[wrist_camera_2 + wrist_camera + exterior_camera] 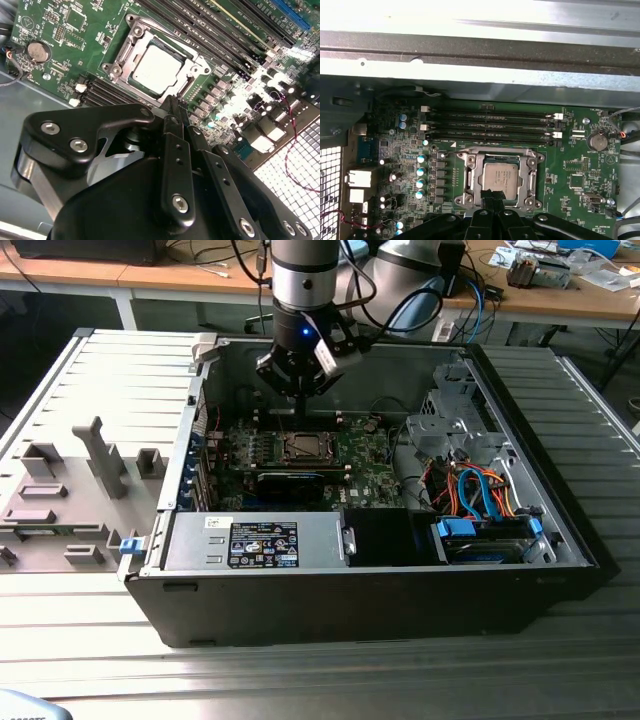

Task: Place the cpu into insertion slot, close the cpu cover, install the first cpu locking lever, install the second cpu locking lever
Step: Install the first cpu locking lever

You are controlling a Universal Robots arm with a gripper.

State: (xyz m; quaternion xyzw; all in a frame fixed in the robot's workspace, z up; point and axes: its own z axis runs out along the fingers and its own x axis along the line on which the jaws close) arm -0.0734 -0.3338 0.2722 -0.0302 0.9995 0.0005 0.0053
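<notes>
1. Black two-finger gripper (173, 100), closest to both wrist cameras: fingers pressed together, no gap visible between them, nothing held. Tips poised just above the near edge of the socket area; contact with it not discernible.
2. Small flat square cpu with dull silver-grey metal top (500, 179): seated flat in the socket, level, just beyond the fingertips. Judged light, rigid and smooth on top, fragile on the underside; edges the only sensible place to hold, never pressed down from above.
3. Thin silver metal cpu cover with square window (200, 65): apparently lying down around the chip, top of the chip showing through the window. Judged stiff sheet metal, light and springy on its hinge. State of the locking levers impossible to tell.
4. Square black insertion slot with silver rim (303, 447): centre of the exterior view, on the green circuit board (580, 165).
5. Arm pose: wrist pointing straight down, upper centre of the exterior view, hanging over the far edge of the board, gripper just above it.
6. Farther off: long black memory slots (490, 125) beyond the socket, then the grey metal wall of the open computer case (400, 360).
</notes>
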